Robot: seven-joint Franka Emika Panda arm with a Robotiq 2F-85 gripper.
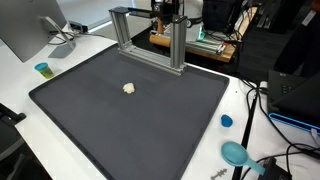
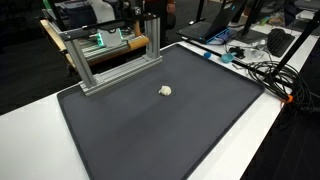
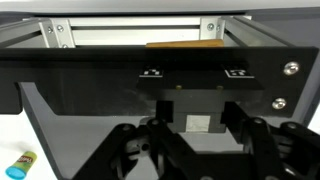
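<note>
A small cream lump (image 1: 129, 88) lies alone near the middle of a dark grey mat (image 1: 150, 130); it also shows in an exterior view (image 2: 166, 90). An aluminium frame (image 1: 150, 45) stands at the mat's far edge, as both exterior views show (image 2: 115, 55). My gripper (image 1: 168, 12) is up behind the frame's top, far from the lump. In the wrist view its two dark fingers (image 3: 197, 165) stand wide apart with a grey block between them, and a black bar of the frame (image 3: 160, 70) fills the view ahead. The lump is mostly hidden in the wrist view.
A monitor (image 1: 30, 30) and a small blue-and-yellow cup (image 1: 42, 69) stand off one side of the mat. A blue cap (image 1: 226, 121), a teal scoop (image 1: 236, 153) and tangled cables (image 1: 265, 100) lie on the white table at the other side. A laptop (image 2: 215, 35) sits behind.
</note>
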